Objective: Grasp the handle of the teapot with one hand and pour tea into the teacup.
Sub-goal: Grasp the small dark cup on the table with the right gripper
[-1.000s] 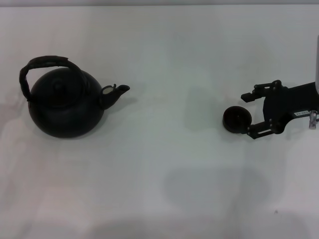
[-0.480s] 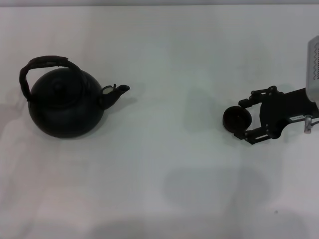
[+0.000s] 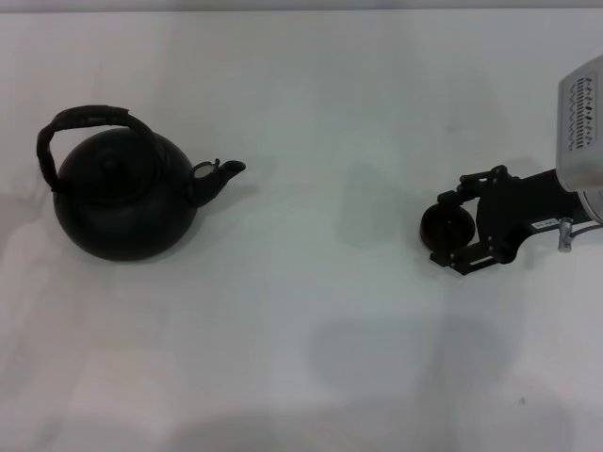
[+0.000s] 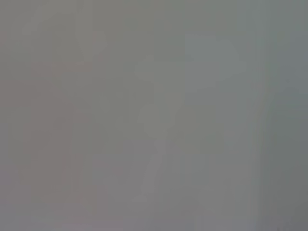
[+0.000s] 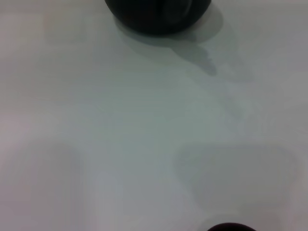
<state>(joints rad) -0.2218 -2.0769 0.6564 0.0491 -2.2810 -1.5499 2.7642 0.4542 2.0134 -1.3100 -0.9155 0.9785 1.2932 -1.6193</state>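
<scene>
Risk: the teacup [image 3: 446,227] is tiny and light, so a squeeze or sideways nudge from the right claw [image 3: 455,230] could tip it or skid it across the table [image 3: 311,311]. The claw is part open, fingers either side of the cup; contact unclear. Teapot [image 3: 122,198] and its handle [image 3: 80,122] sit well apart on the robot's left, untouched. Left claw not visible.

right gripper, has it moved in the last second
Yes. The right gripper has closed in around the teacup, which sits where it was.
</scene>
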